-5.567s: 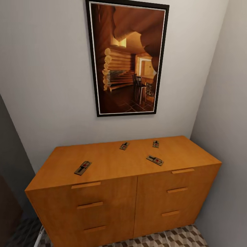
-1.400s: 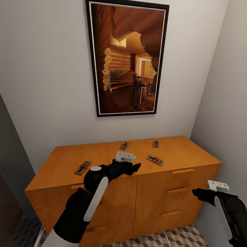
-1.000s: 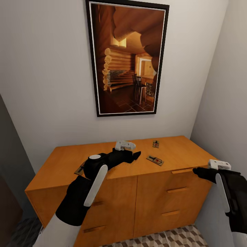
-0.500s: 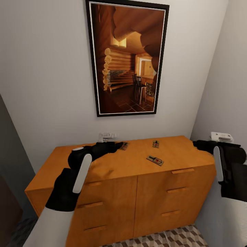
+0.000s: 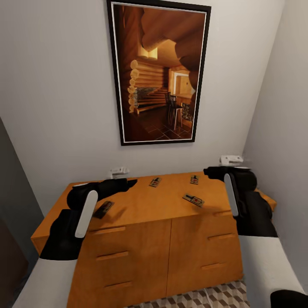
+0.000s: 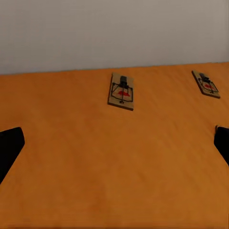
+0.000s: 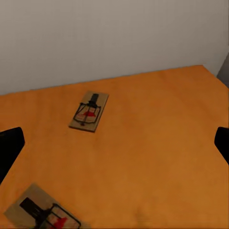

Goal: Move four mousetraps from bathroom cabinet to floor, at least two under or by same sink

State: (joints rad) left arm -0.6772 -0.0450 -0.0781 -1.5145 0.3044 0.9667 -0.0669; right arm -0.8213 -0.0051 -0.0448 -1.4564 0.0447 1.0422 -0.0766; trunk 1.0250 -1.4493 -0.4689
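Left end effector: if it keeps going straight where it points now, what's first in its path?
Probably the small flat tan mousetrap lying on the orange-brown wooden cabinet top, roughly centred ahead of the open left end effector. The pale wall stands behind it; depth is unclear.

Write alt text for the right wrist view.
Two mousetraps lie flat on the orange-brown cabinet top: one mousetrap near the pale wall, another mousetrap cut off at the picture's edge. The right gripper is open above the wood, its dark fingertips at both sides.
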